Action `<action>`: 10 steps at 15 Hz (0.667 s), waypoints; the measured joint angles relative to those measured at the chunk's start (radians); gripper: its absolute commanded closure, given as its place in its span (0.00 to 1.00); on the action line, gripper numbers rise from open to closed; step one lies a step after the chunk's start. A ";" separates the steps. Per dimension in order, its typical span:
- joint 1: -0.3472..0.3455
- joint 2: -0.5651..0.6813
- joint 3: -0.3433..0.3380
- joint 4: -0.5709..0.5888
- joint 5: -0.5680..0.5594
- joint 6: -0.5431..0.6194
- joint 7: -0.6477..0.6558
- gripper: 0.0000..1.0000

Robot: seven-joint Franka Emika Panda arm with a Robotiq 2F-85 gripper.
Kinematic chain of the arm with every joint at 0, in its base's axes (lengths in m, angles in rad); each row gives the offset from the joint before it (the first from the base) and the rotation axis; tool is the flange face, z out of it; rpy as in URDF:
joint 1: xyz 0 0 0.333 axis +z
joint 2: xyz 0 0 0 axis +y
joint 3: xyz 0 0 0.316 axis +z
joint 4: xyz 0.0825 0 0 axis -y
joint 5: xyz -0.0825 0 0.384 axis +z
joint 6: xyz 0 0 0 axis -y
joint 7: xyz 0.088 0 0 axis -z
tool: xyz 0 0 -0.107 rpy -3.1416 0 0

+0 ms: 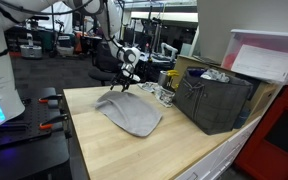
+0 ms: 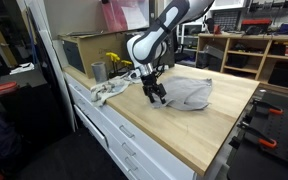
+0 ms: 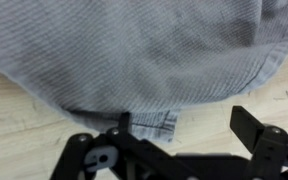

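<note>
A grey ribbed cloth [image 1: 132,112] lies flat on the light wooden table [image 1: 114,150] and shows in both exterior views [image 2: 189,92]. My gripper [image 2: 157,97] hangs low over the cloth's edge, at the side nearest the clutter, jaws spread wide and empty. In the wrist view the cloth [image 3: 134,50] fills the upper part of the picture, its hemmed corner reaching down to one black finger [image 3: 124,122]. The other finger stands over bare wood to the right. My gripper [image 3: 184,125] holds nothing; bare table shows between the fingers.
A dark grey fabric bag with a white box [image 1: 267,58] behind it stands at the table's end. A metal cup [image 2: 98,71], a crumpled white rag [image 2: 114,88] and a cardboard box [image 2: 84,50] sit beside the cloth. Drawers line the table front [image 2: 124,135].
</note>
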 measured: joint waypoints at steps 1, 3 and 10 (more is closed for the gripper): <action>0.006 0.005 -0.008 0.000 -0.011 0.000 0.007 0.00; 0.008 0.012 -0.011 0.001 -0.018 0.000 0.008 0.00; 0.003 0.052 0.020 0.047 -0.012 0.000 -0.015 0.00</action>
